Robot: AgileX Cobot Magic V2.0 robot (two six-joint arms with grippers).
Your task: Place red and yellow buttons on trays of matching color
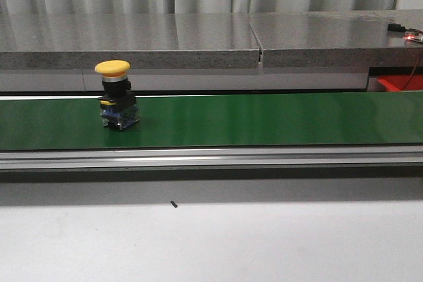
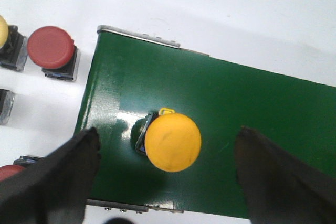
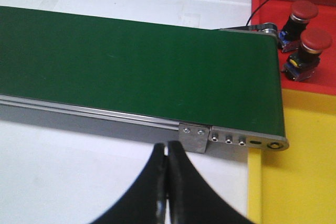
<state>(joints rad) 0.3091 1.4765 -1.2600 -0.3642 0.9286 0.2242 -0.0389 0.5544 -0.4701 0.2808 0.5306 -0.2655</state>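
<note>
A yellow button (image 1: 112,94) stands upright on the green belt (image 1: 264,120) near its left end. In the left wrist view this yellow button (image 2: 172,141) sits free between the two dark fingers (image 2: 58,177) of my open left gripper (image 2: 168,135), touching neither. My right gripper (image 3: 167,148) is shut and empty over the white table by the belt's other end. Beyond that end lie the red tray (image 3: 262,3), holding two red buttons (image 3: 304,11) (image 3: 316,40), and the yellow tray (image 3: 304,182). No gripper shows in the front view.
Off the belt's left end, on the white table, stand a red button (image 2: 51,47) and parts of several other buttons (image 2: 4,106). The belt's metal side rail (image 3: 194,135) runs just ahead of my right gripper. A grey counter (image 1: 198,37) lies behind the belt.
</note>
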